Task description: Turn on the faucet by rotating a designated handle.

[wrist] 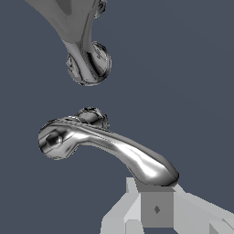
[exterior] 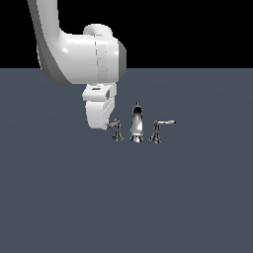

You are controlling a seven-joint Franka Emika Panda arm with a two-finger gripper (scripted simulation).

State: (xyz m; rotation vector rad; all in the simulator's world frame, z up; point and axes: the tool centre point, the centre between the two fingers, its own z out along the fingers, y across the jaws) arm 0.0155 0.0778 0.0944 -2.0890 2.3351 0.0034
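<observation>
Stretching flat and slate-grey under black backdrop, floor point(exterior: 188, 197) bearing faucet point(exterior: 137, 124); end effector point(exterior: 109, 124) spread indiscernible.

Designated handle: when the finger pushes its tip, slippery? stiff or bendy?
Likely slippery: the designated handle is polished chrome with a rounded tip. Probably stiff; it looks like solid metal. It should pivot about its post rather than tip. The gripper sits at that tip.
</observation>
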